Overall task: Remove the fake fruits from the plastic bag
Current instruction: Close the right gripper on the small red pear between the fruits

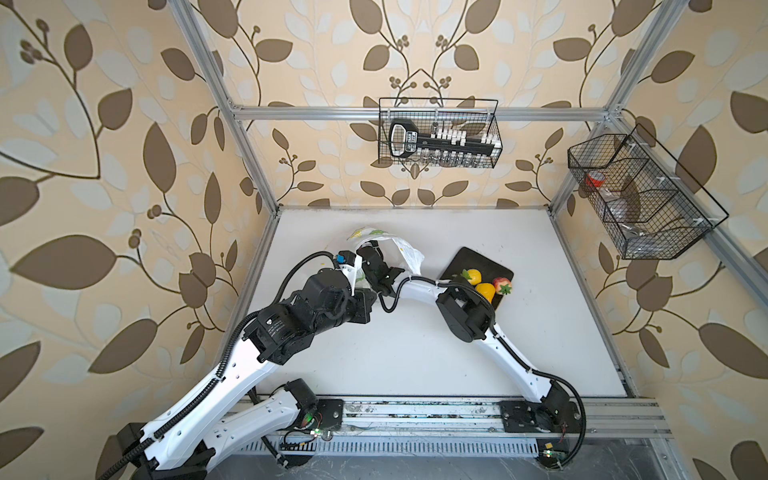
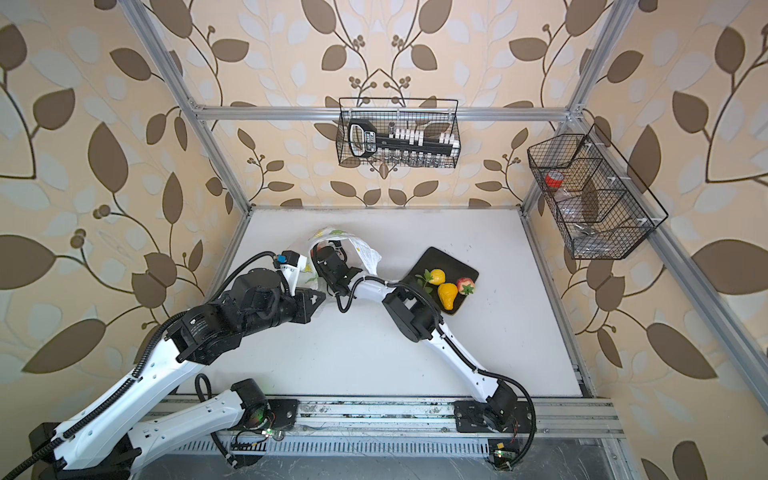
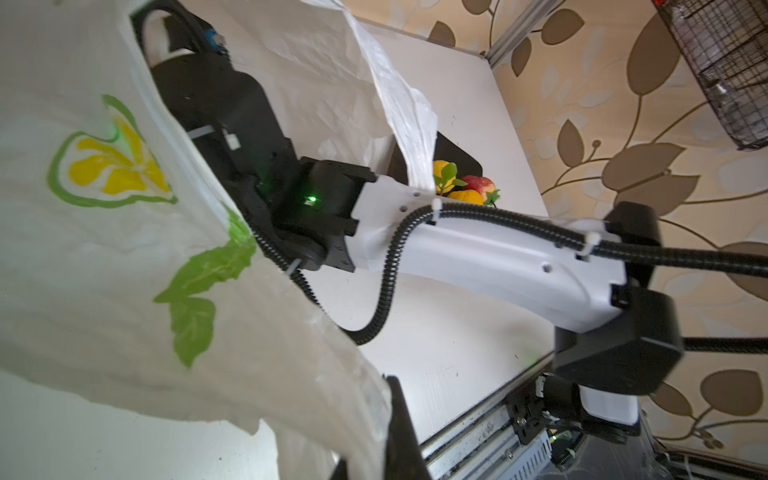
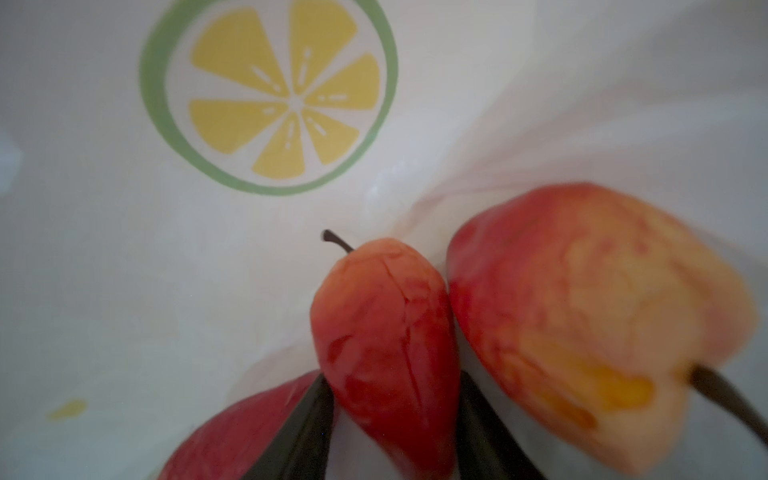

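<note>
Between the fingers (image 4: pixel 299 432) of the right gripper (image 4: pixel 392 376), deep inside the plastic bag (image 4: pixel 124 257), a red-orange fruit (image 4: pixel 386 316) with a thin dark stem is clamped. The jaws are drawn in against both of its sides. Just beside that gripper, a larger peach-coloured fruit (image 4: pixel 582 324) is seen, blurred and touching the held fruit on one side. On the opposite side a red fruit (image 4: pixel 249 432) is partly hidden behind a finger. Beyond the fingertips a lemon slice is printed on the bag's wall.

The left gripper (image 3: pixel 374 436) is fully closed, and a fold of the bag's edge is pinched in it. The bag's mouth is lifted around the right arm's wrist, as is seen in both top views (image 1: pixel 405 249) (image 2: pixel 368 253).

Well apart from both grippers, past the right arm's elbow, a dark tray (image 1: pixel 469 258) is set on the white table (image 1: pixel 415 353). Three fruits are laid close together on it: a lemon (image 1: pixel 473 275), a yellow-orange pear (image 1: pixel 485 291) and a pink-red fruit (image 1: pixel 500 284).
</note>
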Motion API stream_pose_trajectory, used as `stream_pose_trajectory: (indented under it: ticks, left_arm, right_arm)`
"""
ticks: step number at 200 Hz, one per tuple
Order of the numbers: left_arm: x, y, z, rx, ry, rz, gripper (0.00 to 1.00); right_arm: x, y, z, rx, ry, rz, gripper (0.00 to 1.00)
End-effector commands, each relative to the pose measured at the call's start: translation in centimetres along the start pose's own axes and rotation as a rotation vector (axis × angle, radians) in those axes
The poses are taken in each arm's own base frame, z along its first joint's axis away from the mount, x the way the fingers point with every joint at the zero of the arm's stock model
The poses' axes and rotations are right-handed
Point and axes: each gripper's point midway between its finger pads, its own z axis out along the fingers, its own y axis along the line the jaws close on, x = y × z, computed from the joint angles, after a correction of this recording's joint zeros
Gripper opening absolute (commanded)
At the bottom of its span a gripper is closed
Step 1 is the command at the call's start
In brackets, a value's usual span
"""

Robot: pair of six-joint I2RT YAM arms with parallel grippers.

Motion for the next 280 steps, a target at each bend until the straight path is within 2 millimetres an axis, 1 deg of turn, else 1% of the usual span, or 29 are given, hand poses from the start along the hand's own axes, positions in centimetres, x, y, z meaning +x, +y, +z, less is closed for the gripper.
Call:
stream_pose_trajectory:
  ticks: [1, 14, 41, 54, 59, 81, 100, 119, 131, 149, 161, 170, 183, 197, 208, 219, 249, 261, 280]
  left_arm:
    - [-0.9, 3.6, -1.0, -0.189, -0.085, -0.080, 0.00]
    - [-0.7, 4.6, -1.0, -0.234, -0.098, -0.114, 0.00]
    - [-0.7, 5.6, -0.9, -0.277, -0.124, -0.174, 0.00]
    - [-0.9, 5.9, -1.0, -0.289, -0.142, -0.187, 0.00]
    - [-0.9, 6.0, -1.1, -0.294, -0.147, -0.194, 0.00]
    - [-1.0, 6.4, -1.1, -0.313, -0.165, -0.213, 0.00]
    - [-0.8, 6.6, -0.8, -0.317, -0.170, -0.226, 0.00]
    - [-0.8, 6.7, -0.6, -0.318, -0.172, -0.236, 0.00]
    - [-0.7, 6.6, -0.5, -0.307, -0.167, -0.237, 0.00]
    - [-0.4, 6.1, -0.4, -0.280, -0.144, -0.219, 0.00]
    - [0.0, 6.1, -0.6, -0.279, -0.125, -0.207, 0.00]
    - [0.2, 6.3, -0.8, -0.287, -0.115, -0.201, 0.00]
    - [0.4, 6.4, -1.2, -0.293, -0.104, -0.191, 0.00]
    - [0.5, 6.4, -1.6, -0.289, -0.100, -0.184, 0.18]
    - [0.5, 6.3, -1.8, -0.282, -0.101, -0.178, 0.20]
    - [0.4, 6.3, -2.0, -0.278, -0.104, -0.172, 0.18]
    - [0.6, 6.2, -1.9, -0.289, -0.076, -0.158, 0.00]
    - [0.6, 6.0, -1.9, -0.287, -0.064, -0.151, 0.00]
    - [0.6, 5.7, -1.8, -0.282, -0.048, -0.142, 0.00]
  right_arm:
    - [-0.3, 0.0, -2.1, -0.006, 0.032, -0.042, 0.42]
    - [-0.6, 0.5, -3.4, -0.033, 0.039, -0.061, 0.41]
    - [-0.6, 1.0, -6.1, -0.080, 0.073, -0.104, 0.40]
    - [-0.5, 1.2, -7.4, -0.101, 0.090, -0.123, 0.39]
    - [0.0, 0.9, -7.8, -0.103, 0.106, -0.132, 0.39]
    - [0.3, 1.0, -9.8, -0.129, 0.133, -0.170, 0.38]
    - [0.1, 1.4, -11.5, -0.154, 0.140, -0.207, 0.37]
    - [-0.3, 1.4, -12.4, -0.151, 0.134, -0.239, 0.38]
    - [-0.6, 1.1, -12.1, -0.134, 0.122, -0.233, 0.42]
    - [-1.1, 1.0, -11.1, -0.107, 0.099, -0.204, 0.53]
    - [-1.4, 0.8, -10.2, -0.087, 0.081, -0.176, 0.54]
    - [-2.0, 0.6, -9.6, -0.063, 0.059, -0.160, 0.55]
    - [-2.6, 0.2, -8.8, -0.024, 0.027, -0.144, 0.58]
    - [-3.0, 0.0, -8.0, -0.007, 0.005, -0.129, 0.60]
    - [-3.2, 0.1, -7.2, -0.009, -0.004, -0.123, 0.61]
    - [-3.3, 0.5, -6.3, -0.013, -0.011, -0.125, 0.63]
    - [-3.4, 1.4, -4.0, -0.023, -0.038, -0.159, 0.67]
    - [-3.4, 1.9, -3.1, -0.024, -0.054, -0.187, 0.68]
    - [-3.3, 1.8, -1.9, -0.002, -0.072, -0.222, 0.70]
